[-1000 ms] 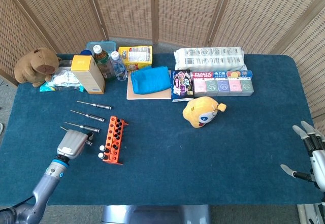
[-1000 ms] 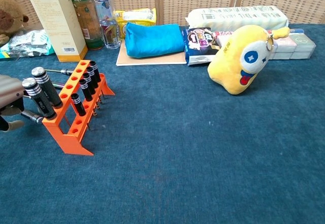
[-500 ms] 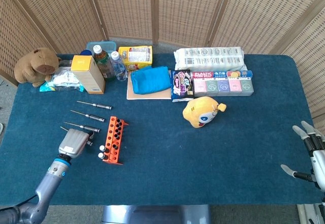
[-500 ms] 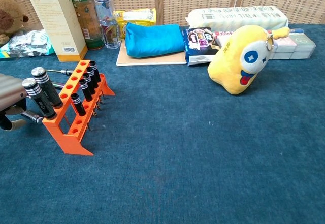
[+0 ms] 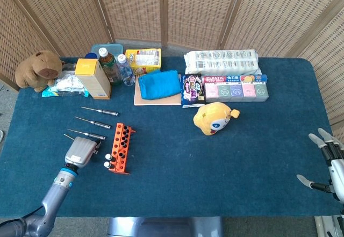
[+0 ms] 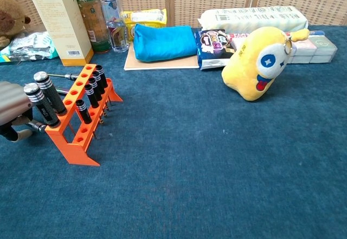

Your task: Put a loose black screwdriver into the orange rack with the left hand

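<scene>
The orange rack (image 5: pixel 119 149) (image 6: pixel 77 132) stands on the blue table left of centre, with several black screwdrivers upright in it. Three loose black screwdrivers (image 5: pixel 90 135) lie in a row just left of and behind the rack. A further screwdriver (image 6: pixel 36 125) lies beneath my left hand (image 5: pixel 79 152) (image 6: pixel 11 108), its thin tip (image 5: pixel 66 136) sticking out to the far left. The hand's fingers (image 6: pixel 16 134) curl down around its handle; whether they grip it is hidden. My right hand (image 5: pixel 329 163) hangs off the table's right edge, fingers spread, holding nothing.
A yellow plush toy (image 5: pixel 213 117) sits mid-table. Along the back stand a brown plush (image 5: pixel 38 70), a yellow box (image 5: pixel 93 78), two bottles (image 5: pixel 116 66), a blue pouch (image 5: pixel 159 84), snack packs (image 5: pixel 234 88) and a white package (image 5: pixel 221 62).
My left hand has crept slightly toward the rack. The screwdriver under it and the right hand have not moved.
</scene>
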`<state>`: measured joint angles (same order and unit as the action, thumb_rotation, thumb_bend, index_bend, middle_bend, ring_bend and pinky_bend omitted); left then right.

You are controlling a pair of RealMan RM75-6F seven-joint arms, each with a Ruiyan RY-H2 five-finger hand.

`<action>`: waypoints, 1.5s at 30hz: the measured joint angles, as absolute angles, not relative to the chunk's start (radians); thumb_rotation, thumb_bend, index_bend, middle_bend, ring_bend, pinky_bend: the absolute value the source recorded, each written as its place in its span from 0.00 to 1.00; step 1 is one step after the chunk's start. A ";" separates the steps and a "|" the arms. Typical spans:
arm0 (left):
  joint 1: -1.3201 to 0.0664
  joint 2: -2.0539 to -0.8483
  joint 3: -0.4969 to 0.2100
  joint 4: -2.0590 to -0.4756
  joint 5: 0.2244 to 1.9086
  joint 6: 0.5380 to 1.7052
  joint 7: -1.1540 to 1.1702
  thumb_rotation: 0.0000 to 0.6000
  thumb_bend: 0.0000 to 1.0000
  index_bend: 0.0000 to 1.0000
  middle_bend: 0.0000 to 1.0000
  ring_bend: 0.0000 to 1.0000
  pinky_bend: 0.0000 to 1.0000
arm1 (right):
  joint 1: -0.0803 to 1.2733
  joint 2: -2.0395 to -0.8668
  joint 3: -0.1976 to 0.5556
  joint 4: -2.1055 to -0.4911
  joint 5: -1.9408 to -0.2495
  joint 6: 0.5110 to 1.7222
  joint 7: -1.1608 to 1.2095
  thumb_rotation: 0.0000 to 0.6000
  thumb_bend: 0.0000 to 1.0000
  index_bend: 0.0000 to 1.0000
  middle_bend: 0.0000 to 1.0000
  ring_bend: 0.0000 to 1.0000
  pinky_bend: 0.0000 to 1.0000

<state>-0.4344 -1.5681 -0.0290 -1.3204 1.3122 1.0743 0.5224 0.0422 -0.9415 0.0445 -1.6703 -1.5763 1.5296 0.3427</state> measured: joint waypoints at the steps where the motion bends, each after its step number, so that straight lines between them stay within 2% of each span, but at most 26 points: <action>1: -0.435 -1.570 -0.029 -1.319 1.311 1.074 0.524 1.00 0.33 0.47 1.00 1.00 1.00 | 0.042 -0.941 0.044 -1.670 -1.576 1.530 0.343 1.00 0.00 0.12 0.00 0.00 0.00; 13: -0.437 -1.580 -0.025 -1.318 1.308 1.085 0.529 1.00 0.41 0.52 1.00 1.00 1.00 | 0.042 -0.936 0.041 -1.671 -1.582 1.532 0.356 1.00 0.00 0.12 0.00 0.00 0.00; 29: -0.432 -1.539 -0.028 -1.391 1.307 1.110 0.526 1.00 0.41 0.52 1.00 1.00 1.00 | 0.043 -0.934 0.037 -1.672 -1.587 1.532 0.360 1.00 0.00 0.12 0.00 0.00 0.00; 35: -0.416 -1.454 -0.030 -1.517 1.326 1.152 0.500 1.00 0.41 0.52 1.00 1.00 1.00 | 0.044 -0.934 0.035 -1.674 -1.590 1.530 0.359 1.00 0.00 0.12 0.00 0.00 0.00; 45: -0.363 -1.210 -0.027 -1.743 1.428 1.279 0.360 1.00 0.42 0.52 1.00 1.00 1.00 | 0.047 -0.938 0.032 -1.679 -1.591 1.523 0.344 1.00 0.00 0.12 0.00 0.00 0.00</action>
<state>-0.3628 -1.2101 -0.0274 -1.7432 1.4283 1.2787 0.3603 0.0469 -0.9382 0.0318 -1.6795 -1.5910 1.5225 0.3438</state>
